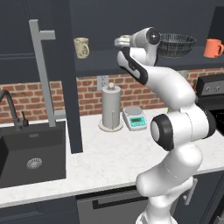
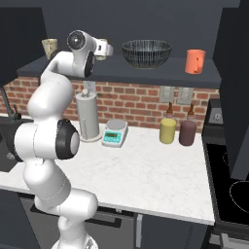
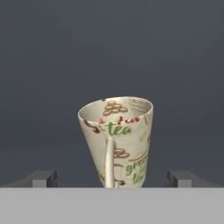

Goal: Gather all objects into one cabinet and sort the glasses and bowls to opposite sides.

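Directly ahead of the end effector point(image 3: 113, 178), whose fingertips stand spread and empty, a patterned cup point(image 3: 118, 140) sits on the cabinet shelf point(image 2: 146, 73). Base views add the bowl point(image 2: 146, 52), orange mug point(image 2: 195, 61) and second cup point(image 1: 81, 47).
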